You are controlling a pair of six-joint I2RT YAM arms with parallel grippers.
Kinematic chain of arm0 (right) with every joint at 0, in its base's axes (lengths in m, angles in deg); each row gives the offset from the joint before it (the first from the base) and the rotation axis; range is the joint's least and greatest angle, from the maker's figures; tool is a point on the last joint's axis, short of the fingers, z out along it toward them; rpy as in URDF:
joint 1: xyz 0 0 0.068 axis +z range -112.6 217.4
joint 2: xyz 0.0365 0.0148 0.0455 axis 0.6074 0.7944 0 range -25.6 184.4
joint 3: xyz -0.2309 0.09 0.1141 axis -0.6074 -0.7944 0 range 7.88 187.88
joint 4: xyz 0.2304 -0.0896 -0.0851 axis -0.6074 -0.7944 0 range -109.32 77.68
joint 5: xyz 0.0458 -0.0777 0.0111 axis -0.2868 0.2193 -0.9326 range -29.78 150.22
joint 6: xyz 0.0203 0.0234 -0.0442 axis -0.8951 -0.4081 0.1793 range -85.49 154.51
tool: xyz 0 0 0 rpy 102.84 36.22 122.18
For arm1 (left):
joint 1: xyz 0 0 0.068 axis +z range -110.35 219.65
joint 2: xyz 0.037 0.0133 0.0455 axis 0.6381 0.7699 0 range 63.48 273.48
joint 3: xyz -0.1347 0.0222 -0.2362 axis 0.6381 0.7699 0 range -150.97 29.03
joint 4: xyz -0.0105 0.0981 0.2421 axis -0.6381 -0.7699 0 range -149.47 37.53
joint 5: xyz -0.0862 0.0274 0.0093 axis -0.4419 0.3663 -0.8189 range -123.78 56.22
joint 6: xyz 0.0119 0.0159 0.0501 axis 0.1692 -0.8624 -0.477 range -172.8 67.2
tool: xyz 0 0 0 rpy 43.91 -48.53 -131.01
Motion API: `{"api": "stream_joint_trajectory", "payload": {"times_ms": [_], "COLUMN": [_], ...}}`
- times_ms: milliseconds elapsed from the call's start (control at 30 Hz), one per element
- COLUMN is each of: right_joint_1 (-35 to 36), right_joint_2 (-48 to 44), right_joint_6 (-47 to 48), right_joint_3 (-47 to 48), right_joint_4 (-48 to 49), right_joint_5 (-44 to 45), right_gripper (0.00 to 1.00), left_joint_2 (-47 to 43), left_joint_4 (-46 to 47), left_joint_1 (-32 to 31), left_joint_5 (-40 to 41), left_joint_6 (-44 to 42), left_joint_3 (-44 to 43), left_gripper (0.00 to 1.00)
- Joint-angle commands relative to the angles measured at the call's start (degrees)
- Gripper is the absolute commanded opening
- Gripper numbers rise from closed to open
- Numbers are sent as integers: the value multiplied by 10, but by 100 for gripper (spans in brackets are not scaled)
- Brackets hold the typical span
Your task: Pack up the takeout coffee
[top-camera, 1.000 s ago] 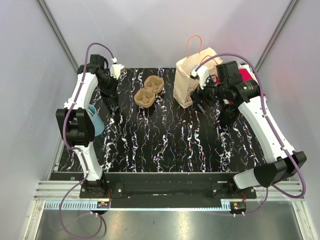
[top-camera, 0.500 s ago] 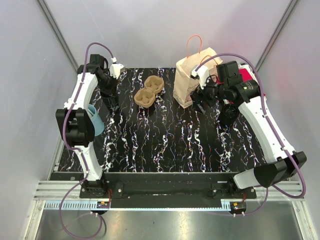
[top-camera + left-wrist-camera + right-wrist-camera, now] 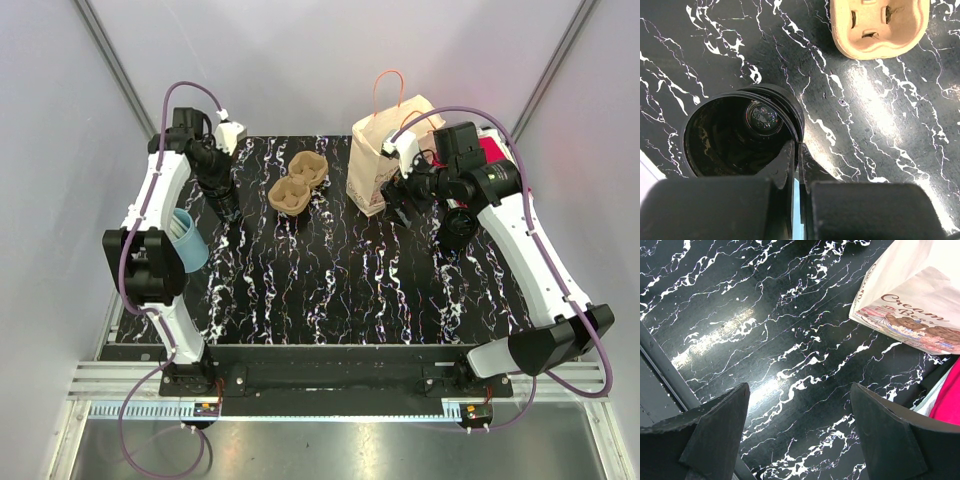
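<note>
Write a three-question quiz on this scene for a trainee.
1. True or false: the right gripper is holding the paper bag.
2. Which gripper pinches the rim of the black cup? A) left B) right C) neither
3. How many cups sit in the cardboard tray?

Key:
1. False. Its jaws stand open and empty beside the bag.
2. A. The left gripper is shut on the rim.
3. Zero.
</note>
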Motion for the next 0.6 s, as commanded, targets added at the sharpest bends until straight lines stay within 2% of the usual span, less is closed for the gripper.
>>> {"api": "stream_joint_trajectory", "payload": {"times_ms": [0,400,567], "right_joint_1": [0,0,0], "right_joint_2": [-22,-24,-26], "right_joint_6": [-5,-5,-5], "right_joint_3": [6,1,-1], "right_joint_4": [22,24,24], "right_joint_5": [-8,-8,-7], "right_gripper": [87,88,88], "left_joint_2": [-27,-29,-23], "left_joint_4": [30,30,29], "left_joint_1": [3,3,3], "left_joint_5": [9,9,4], "left_joint_6": [1,-7,-7], "left_joint_3": [5,28,33], "left_gripper": [0,0,4]}}
